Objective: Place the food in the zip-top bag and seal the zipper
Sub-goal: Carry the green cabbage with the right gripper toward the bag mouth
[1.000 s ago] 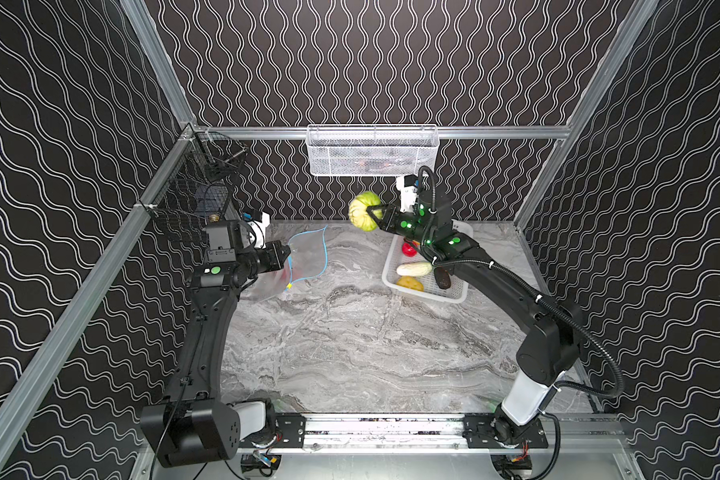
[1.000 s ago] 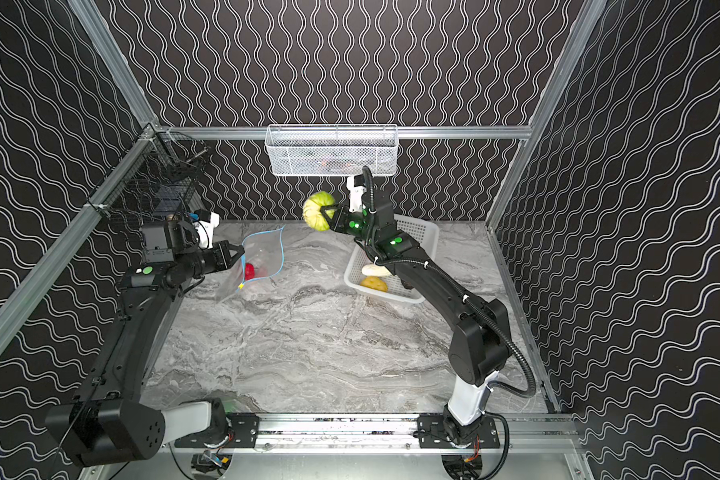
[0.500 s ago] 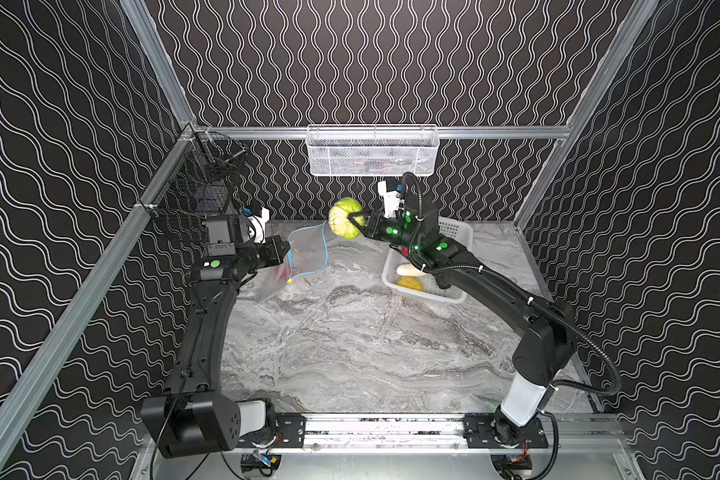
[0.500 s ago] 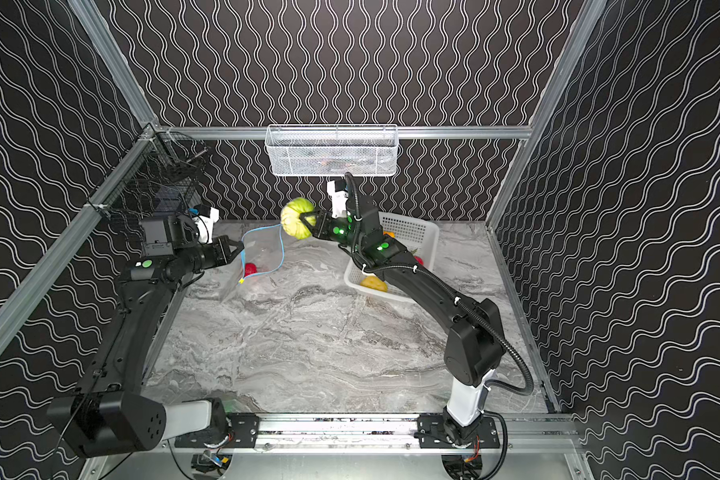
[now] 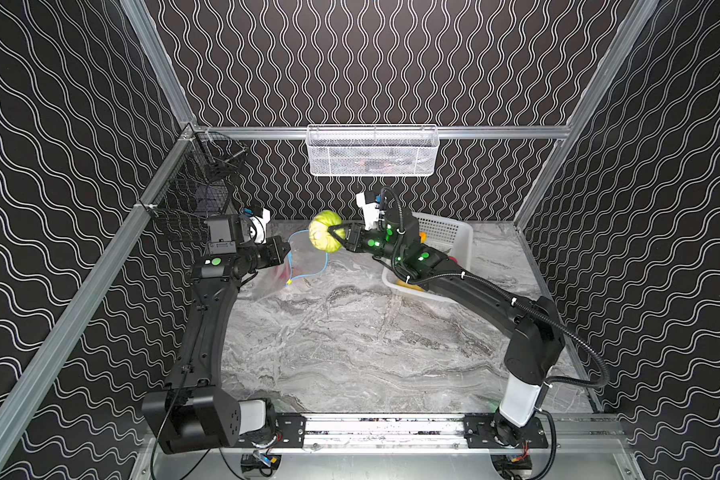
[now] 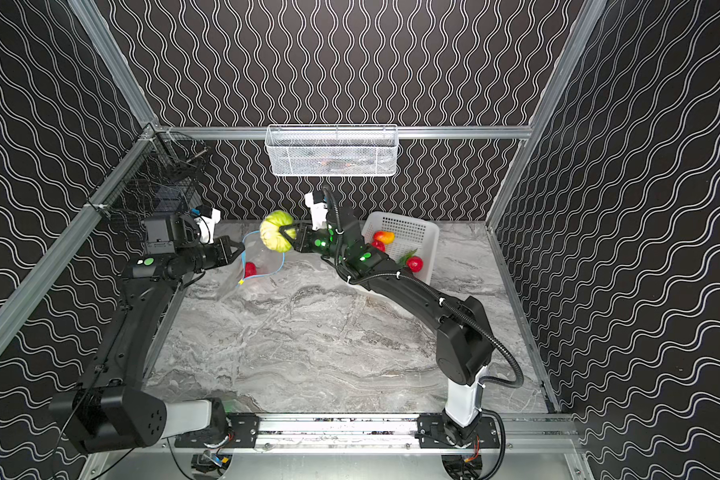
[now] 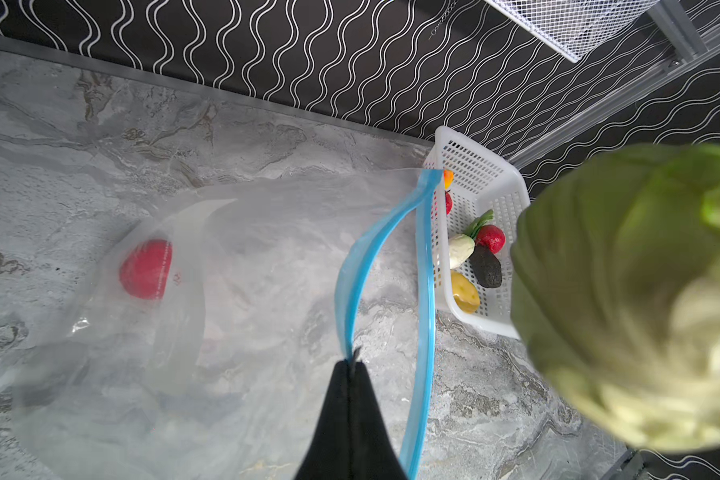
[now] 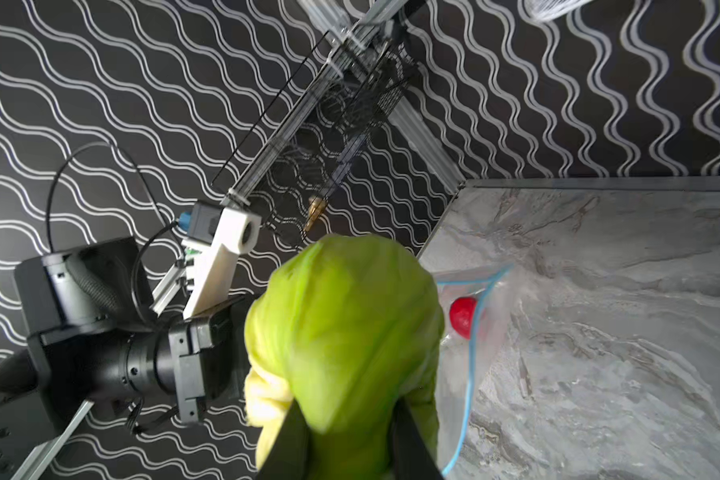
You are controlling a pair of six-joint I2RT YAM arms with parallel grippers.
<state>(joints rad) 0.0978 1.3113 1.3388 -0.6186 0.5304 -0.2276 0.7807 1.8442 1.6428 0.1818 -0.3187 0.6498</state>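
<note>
L tool [image 7: 353, 361] is pinched together on the zipper [image 7: 427, 291], gripping one lip of the blue strip and holding the zip-top bag [image 7: 246, 270] up off the table [image 5: 350, 332]. The bag mouth gapes, its two blue lips well apart. The yellow slider tab [image 6: 240, 282] hangs at the strip's low end, near the table.

R tool [image 5: 335, 232] is clamped on the green cabbage [image 5: 323, 230], carried in the air just beside the bag's open mouth and not inside it (can't tell whether it touches the strip).

One red fruit [image 7: 145, 269] lies inside the bag, toward its closed end.

The white basket [image 6: 416, 228] sits on the table behind the R arm, apart from the bag. Inside it: white radish [image 7: 460, 249] w/ green leaves, a second red fruit [image 7: 491, 238], a dark avocado-like piece [image 7: 486, 268], a yellow potato-like piece [image 7: 465, 293] and an orange-red piece [image 7: 448, 178] at the far end.
</note>
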